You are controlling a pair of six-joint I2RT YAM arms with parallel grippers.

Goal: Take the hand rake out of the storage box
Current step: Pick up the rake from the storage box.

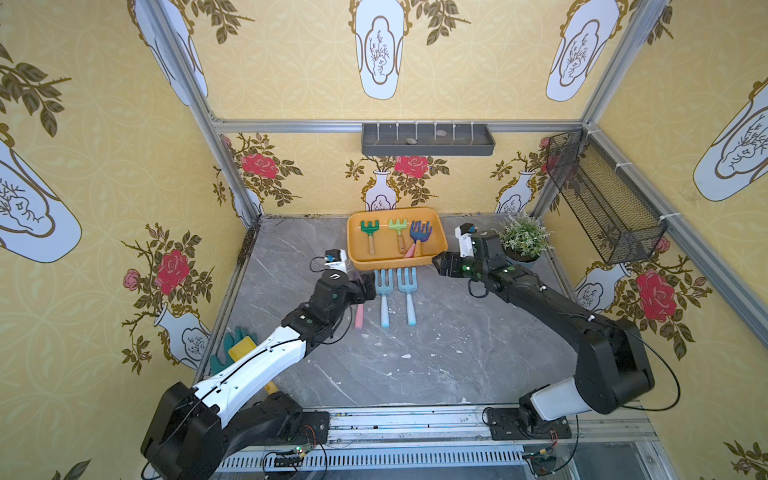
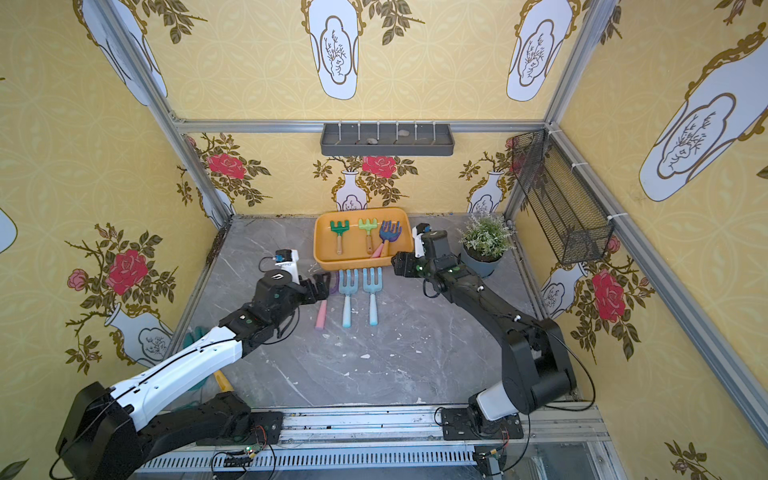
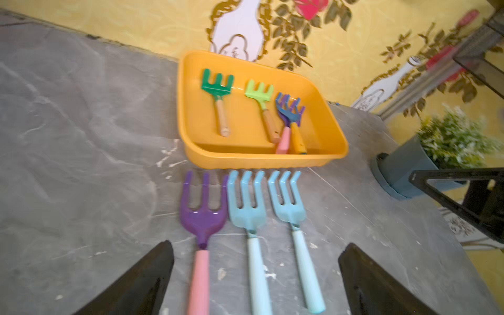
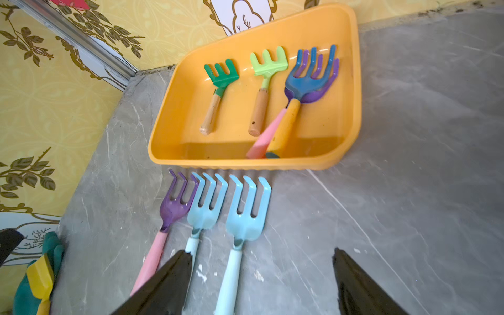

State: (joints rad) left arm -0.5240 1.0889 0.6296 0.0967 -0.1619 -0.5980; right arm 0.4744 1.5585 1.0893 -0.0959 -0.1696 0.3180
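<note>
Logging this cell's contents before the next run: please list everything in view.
storage box: one, orange-yellow, table's back edge
boxed rakes: four; dark green, light green, blue lying on purple
loose rakes: three; purple with pink handle, two light blue, in front of box
potted plant: one, green, beside right arm
trough: one, grey, back wall
mesh basket: one, black, right wall
gloves: count unclear, green, table's left edge
left gripper: one, black, open by loose rakes
right gripper: one, black, open at box's corner

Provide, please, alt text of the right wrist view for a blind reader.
An orange storage box holds four hand rakes, a blue one stacked on a purple one. Three more lie on the grey table before the open right gripper.
</note>
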